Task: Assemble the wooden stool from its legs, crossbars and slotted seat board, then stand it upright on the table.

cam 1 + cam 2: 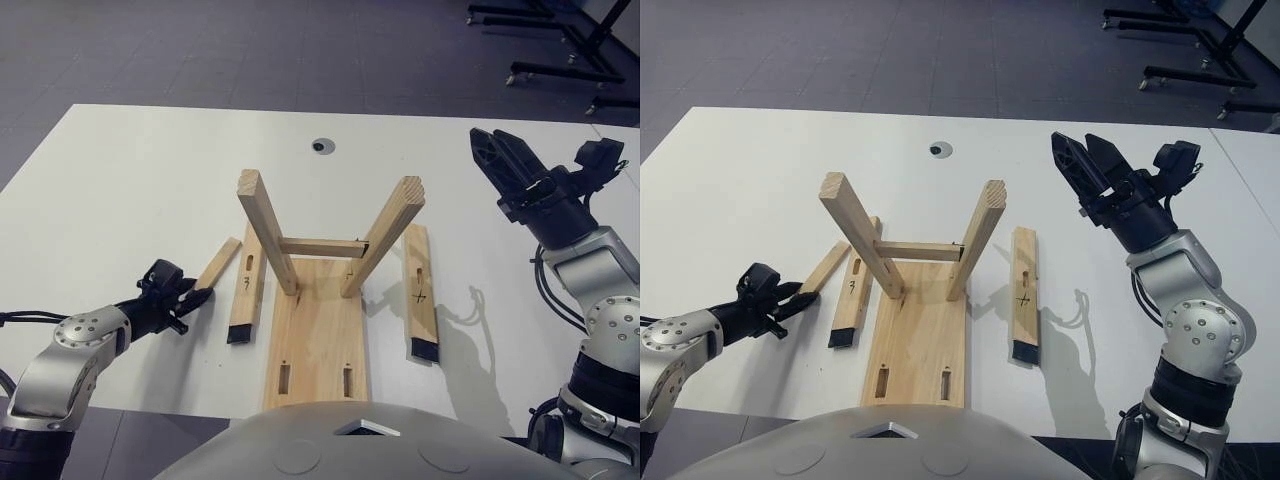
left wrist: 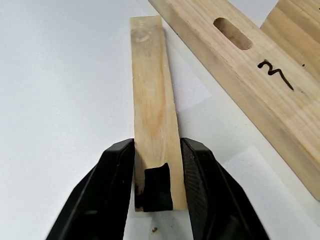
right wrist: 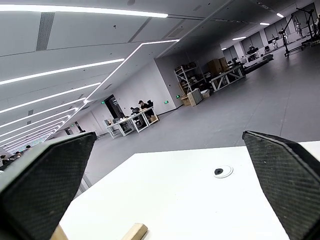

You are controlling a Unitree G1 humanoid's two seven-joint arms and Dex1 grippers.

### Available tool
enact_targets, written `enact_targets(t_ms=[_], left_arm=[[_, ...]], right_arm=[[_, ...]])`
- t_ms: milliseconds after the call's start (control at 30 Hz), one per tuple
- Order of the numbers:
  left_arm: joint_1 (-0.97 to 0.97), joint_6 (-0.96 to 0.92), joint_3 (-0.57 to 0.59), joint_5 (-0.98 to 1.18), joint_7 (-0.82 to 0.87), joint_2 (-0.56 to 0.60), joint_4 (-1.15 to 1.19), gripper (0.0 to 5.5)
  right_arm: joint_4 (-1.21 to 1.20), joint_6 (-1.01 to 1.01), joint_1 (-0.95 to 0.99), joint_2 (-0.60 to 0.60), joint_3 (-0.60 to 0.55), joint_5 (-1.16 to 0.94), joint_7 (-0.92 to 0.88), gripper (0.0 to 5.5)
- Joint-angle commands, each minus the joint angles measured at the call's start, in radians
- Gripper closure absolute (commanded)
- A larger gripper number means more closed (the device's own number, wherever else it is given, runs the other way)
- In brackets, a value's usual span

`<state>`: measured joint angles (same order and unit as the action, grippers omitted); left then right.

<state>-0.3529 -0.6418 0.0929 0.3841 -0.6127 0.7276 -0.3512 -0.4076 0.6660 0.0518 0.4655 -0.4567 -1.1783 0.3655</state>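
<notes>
The slotted seat board [image 1: 315,335] lies flat near the table's front edge. Two legs [image 1: 268,232] [image 1: 384,236] stand slanted in its far slots, joined by a crossbar [image 1: 322,246]. A loose leg marked 3 [image 1: 247,290] lies left of the board, and another loose leg [image 1: 420,290] lies on its right. A thin loose crossbar [image 2: 154,100] lies flat on the table at the far left. My left gripper [image 2: 157,175] is shut on its near end, fingers [image 2: 117,170] pressed to both sides. My right gripper [image 1: 497,140] hangs open and empty, raised over the table's right side.
A round cable hole [image 1: 322,146] sits in the white table [image 1: 120,180] behind the stool parts. Wheeled metal frames [image 1: 570,50] stand on the floor beyond the far right corner. Bare tabletop stretches at the far left and between the right leg and the right arm.
</notes>
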Motion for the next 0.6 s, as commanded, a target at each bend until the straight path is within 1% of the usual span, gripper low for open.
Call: enact_targets(t_ms=[33, 133, 233, 300, 367, 433, 533, 600], left_arm=[[-0.015, -0.023, -0.027, -0.005, -0.016, -0.016, 0.034, 4.22], [-0.001, -0.014, -0.026, -0.011, -0.015, -0.025, 0.042, 4.22], [0.028, 0.075, -0.004, -0.032, -0.007, -0.044, 0.068, 4.22], [0.086, 0.181, 0.041, -0.069, 0.039, -0.064, 0.11, 4.22], [0.197, 0.363, 0.119, -0.098, 0.109, -0.106, 0.136, 4.22], [0.32, 0.5, 0.178, -0.084, 0.147, -0.145, 0.131, 4.22], [0.536, 0.598, 0.13, -0.126, 0.145, -0.135, 0.112, 4.22], [0.673, 0.613, 0.054, -0.145, 0.109, -0.142, 0.089, 4.22]], right_arm=[[0.006, -0.009, 0.03, 0.006, 0.005, -0.002, 0.0, 0.1], [0.007, -0.011, 0.035, 0.005, 0.008, 0.001, 0.003, 0.1], [0.011, -0.02, 0.046, 0.002, 0.006, 0.002, 0.0, 0.1], [0.021, -0.026, 0.066, 0.003, -0.007, -0.009, -0.011, 0.1], [0.033, -0.01, 0.114, 0.011, -0.028, -0.076, -0.045, 0.1], [0.03, 0.004, 0.173, 0.026, -0.039, -0.154, -0.069, 0.1], [0.006, -0.001, 0.314, 0.039, -0.011, -0.247, -0.136, 0.1], [-0.015, -0.014, 0.418, -0.008, 0.046, -0.344, -0.219, 0.1]])
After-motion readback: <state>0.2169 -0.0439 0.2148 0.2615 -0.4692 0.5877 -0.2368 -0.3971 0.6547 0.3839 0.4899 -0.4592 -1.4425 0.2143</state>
